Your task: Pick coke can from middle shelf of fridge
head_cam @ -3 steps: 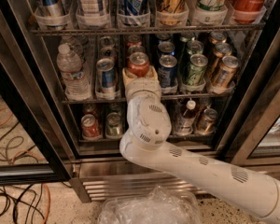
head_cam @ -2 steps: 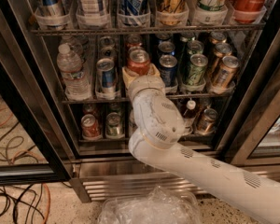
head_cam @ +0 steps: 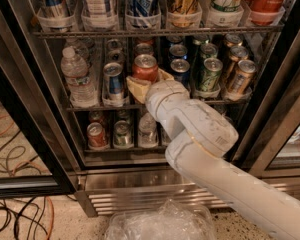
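Observation:
The coke can (head_cam: 145, 68), red with a silver top, stands in the front of a lane on the middle shelf (head_cam: 90, 107) of the fridge (head_cam: 25, 109). My gripper (head_cam: 151, 83) reaches into the fridge at that can. Its tan fingers (head_cam: 136, 89) sit against the can's lower left and right sides and look shut on it. The can's lower half is hidden behind the gripper. My white arm (head_cam: 200, 134) comes up from the lower right.
A water bottle (head_cam: 76, 76) and a blue can (head_cam: 113, 81) stand left of the coke can, green and gold cans (head_cam: 208, 74) to its right. Big cans (head_cam: 142, 1) fill the rack above, small cans (head_cam: 96, 135) the rack below. A clear plastic bag (head_cam: 160, 224) lies below on the floor.
My arm's elbow has swung right and nearer to the camera. The gripper has stayed at the coke can, which has moved slightly.

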Motion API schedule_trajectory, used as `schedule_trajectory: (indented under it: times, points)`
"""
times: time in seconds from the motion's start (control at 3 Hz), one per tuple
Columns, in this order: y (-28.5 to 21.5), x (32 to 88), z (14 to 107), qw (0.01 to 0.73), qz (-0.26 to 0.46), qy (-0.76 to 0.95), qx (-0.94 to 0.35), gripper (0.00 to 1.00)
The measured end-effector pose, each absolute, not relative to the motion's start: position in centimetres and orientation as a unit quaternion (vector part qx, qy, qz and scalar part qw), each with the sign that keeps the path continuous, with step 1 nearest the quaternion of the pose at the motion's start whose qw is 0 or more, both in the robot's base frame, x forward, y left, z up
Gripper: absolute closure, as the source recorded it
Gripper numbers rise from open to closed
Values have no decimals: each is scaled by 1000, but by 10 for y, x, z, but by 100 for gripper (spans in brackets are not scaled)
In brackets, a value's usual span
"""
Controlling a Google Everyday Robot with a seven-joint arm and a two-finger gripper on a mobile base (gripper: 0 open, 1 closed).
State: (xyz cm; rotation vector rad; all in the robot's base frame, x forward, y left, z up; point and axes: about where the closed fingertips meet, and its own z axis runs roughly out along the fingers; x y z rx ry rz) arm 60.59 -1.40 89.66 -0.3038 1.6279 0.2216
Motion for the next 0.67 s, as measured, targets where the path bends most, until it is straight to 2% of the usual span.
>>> schedule_trajectory:
  times: [0.67]
  points:
    - [6, 581, 893, 641, 157, 728, -187, 100]
